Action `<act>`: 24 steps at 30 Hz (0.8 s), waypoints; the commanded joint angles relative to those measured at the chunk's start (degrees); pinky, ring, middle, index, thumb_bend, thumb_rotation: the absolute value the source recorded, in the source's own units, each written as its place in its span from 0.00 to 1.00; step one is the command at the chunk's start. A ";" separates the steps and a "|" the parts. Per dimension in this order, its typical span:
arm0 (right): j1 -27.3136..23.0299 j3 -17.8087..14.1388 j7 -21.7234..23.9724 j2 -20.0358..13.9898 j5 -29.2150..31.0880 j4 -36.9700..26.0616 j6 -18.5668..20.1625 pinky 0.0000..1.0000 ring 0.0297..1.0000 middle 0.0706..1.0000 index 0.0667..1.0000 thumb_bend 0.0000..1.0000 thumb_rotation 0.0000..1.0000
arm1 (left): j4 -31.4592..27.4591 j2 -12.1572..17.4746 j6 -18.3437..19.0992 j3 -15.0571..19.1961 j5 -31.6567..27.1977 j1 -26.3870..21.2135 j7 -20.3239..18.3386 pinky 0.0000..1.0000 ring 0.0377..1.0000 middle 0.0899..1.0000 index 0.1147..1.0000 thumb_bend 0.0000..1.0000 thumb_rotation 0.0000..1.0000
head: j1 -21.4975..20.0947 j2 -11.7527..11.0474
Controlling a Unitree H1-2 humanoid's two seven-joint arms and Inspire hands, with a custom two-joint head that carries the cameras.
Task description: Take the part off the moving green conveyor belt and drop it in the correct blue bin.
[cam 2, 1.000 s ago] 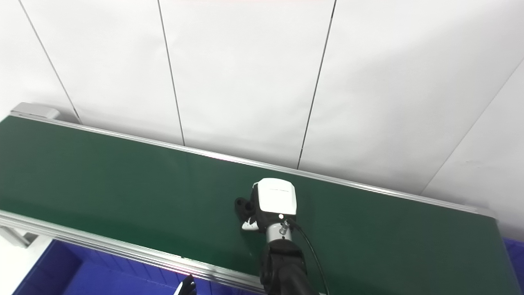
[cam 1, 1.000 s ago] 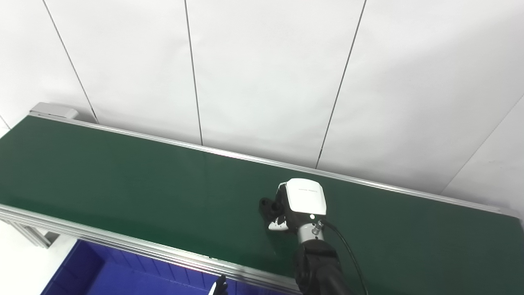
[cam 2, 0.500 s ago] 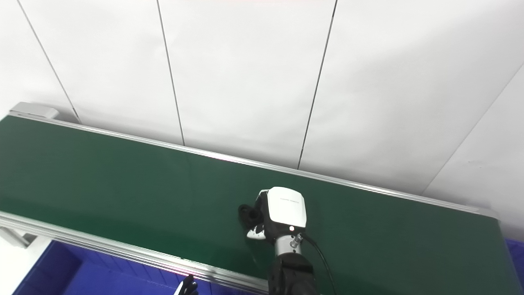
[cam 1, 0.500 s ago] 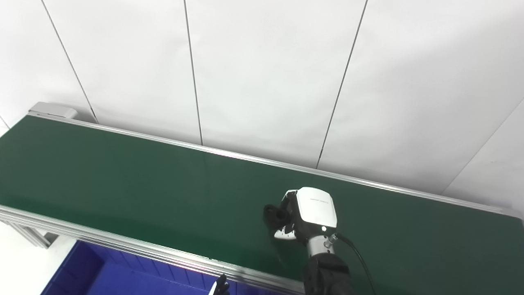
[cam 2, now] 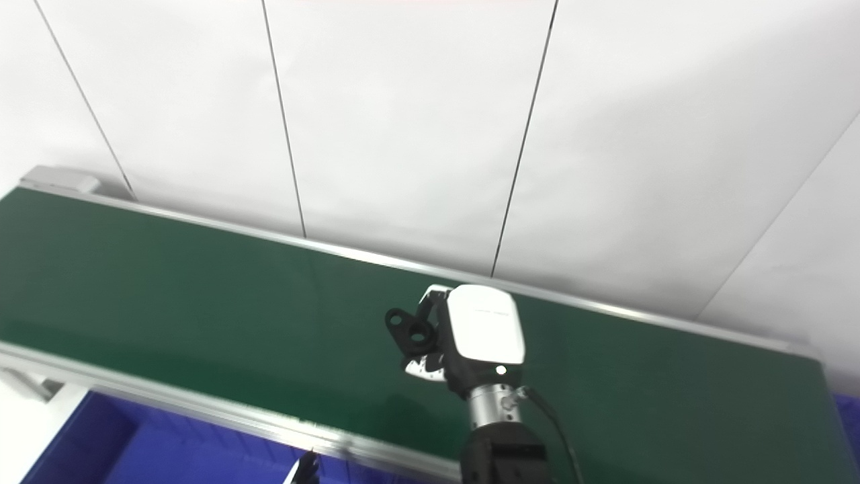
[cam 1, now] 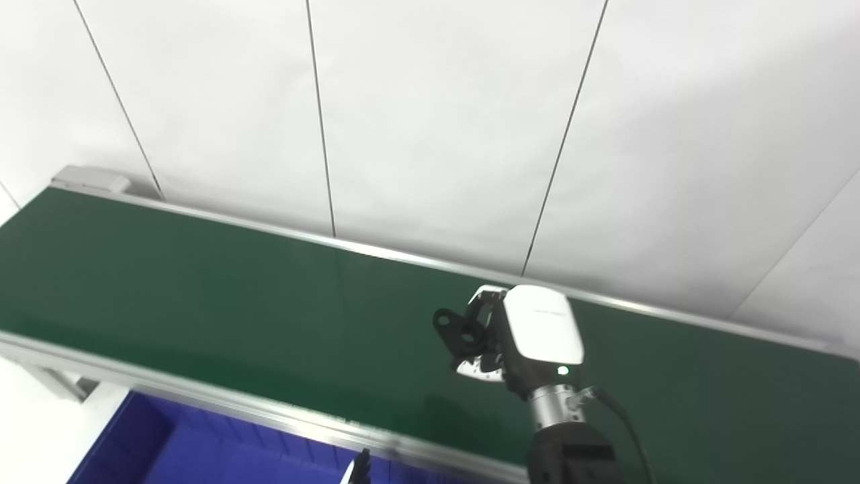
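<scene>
My right hand (cam 1: 521, 336) is over the green conveyor belt (cam 1: 201, 296), with its white back toward me. It is shut on a small black part (cam 1: 457, 331) with round holes, which sticks out to the left of the fingers and is held above the belt. The same hand (cam 2: 467, 336) and part (cam 2: 407, 328) show in the right eye view. Only a fingertip of my left hand (cam 1: 359, 468) shows at the bottom edge, over the blue bin (cam 1: 175, 450). I cannot tell whether it is open or shut.
The belt runs from far left to near right with aluminium rails (cam 1: 201, 400) on both sides. A white panelled wall (cam 1: 430, 121) stands behind it. The blue bin lies below the belt's near rail. A sliver of another blue bin (cam 2: 848, 417) shows at the right edge.
My right hand has closed on the black part and lifted it off the belt, moving up and a little right. The camera has shifted slightly.
</scene>
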 commanded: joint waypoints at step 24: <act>26.58 -5.85 21.51 3.35 -19.69 -33.68 -14.56 0.15 0.20 0.28 0.45 0.51 0.14 | -16.12 1.39 11.24 0.83 -9.24 0.34 -5.20 1.00 1.00 1.00 1.00 0.64 1.00 | -19.91 13.37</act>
